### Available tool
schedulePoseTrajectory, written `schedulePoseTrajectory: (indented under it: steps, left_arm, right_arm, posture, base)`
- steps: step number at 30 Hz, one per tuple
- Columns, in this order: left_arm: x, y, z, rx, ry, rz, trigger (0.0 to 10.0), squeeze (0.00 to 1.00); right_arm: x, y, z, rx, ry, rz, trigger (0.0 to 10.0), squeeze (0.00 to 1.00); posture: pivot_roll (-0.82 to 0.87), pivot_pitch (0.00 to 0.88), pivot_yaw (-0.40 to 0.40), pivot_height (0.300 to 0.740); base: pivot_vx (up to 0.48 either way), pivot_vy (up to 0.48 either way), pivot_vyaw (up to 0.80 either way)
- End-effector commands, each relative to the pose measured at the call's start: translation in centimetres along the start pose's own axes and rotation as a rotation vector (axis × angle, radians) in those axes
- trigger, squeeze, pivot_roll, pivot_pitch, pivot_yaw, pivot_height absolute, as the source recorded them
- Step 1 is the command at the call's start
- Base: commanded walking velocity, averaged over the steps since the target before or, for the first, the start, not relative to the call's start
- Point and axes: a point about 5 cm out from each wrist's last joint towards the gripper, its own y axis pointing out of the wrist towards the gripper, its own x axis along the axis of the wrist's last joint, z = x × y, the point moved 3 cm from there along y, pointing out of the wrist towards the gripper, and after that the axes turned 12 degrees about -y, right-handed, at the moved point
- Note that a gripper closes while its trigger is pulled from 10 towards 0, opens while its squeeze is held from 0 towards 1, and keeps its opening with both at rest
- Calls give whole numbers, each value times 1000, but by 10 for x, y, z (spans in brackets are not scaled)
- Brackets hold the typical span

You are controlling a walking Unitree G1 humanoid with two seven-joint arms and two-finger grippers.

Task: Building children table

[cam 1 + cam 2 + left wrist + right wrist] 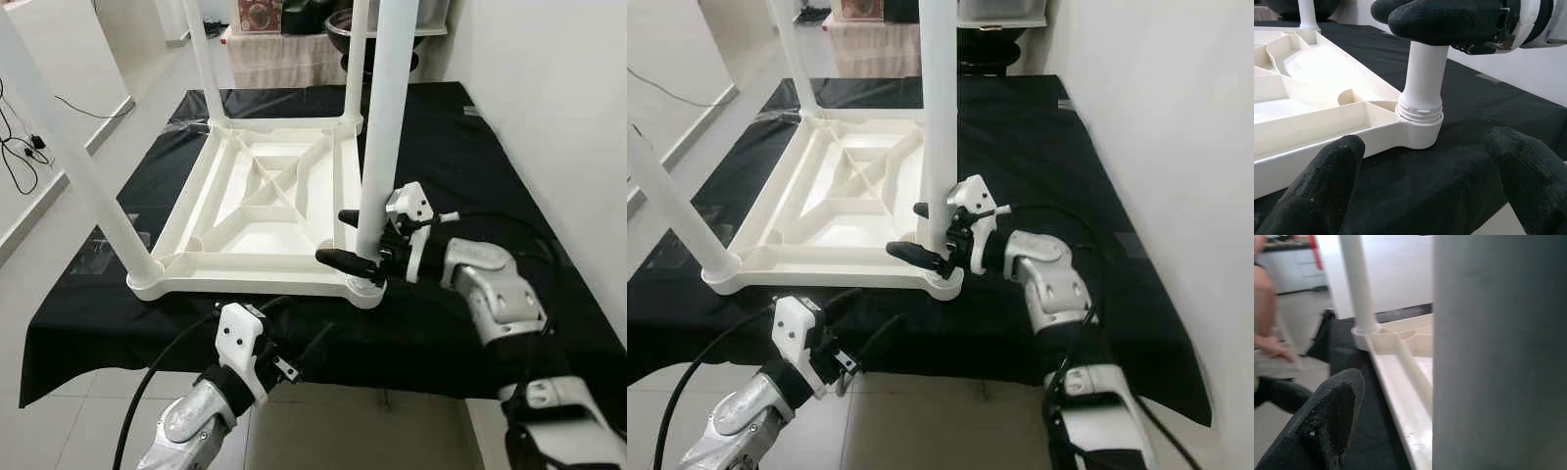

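The white plastic children's table top [257, 201] lies upside down on a black cloth [460, 157] spread over a table, its ribbed underside facing up and a round white plastic leg standing upright in each of its four corners. The right gripper [356, 240] is at the corner nearest the robot on its right side. Its two long black fingers [345, 259] reach around the white tubular leg [384, 117] just above the threaded collar, one finger on the near side of the tube and one behind it, open wide around the leg; the pictures show a gap between the near finger and the leg, though the far finger's touch is partly hidden. In the right wrist view the leg fills the frame to the right of one black fingertip [1327, 421], with another leg [1357, 284] standing at the far corner past it.

The left gripper [294, 357] hovers low, in front of the table's near edge and apart from it, just below the right gripper. Its fingers [1322, 186] are spread wide with nothing between them, pointing at the leg's base socket [1420, 132].
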Motion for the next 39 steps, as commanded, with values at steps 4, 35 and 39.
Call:
schedulePoseTrajectory:
  steps: [4,35,39]
  left_arm:
    - [-6,-2,-1,3,-8,24,10000,0]
    - [-4,-3,7,2,-15,30,10000,0]
    - [-3,-2,8,11,-11,22,10000,0]
  right_arm:
    - [0,4,-1,76,14,-33,667,0]
    - [-65,-1,37,-797,18,307,0,0]
    - [-68,10,37,-720,31,306,1294,0]
  posture:
    - [-41,117,9,740]
    - [-72,125,22,740]
    - [-60,114,15,740]
  base:
    - [0,0,0]
    - [0,0,0]
    - [0,0,0]
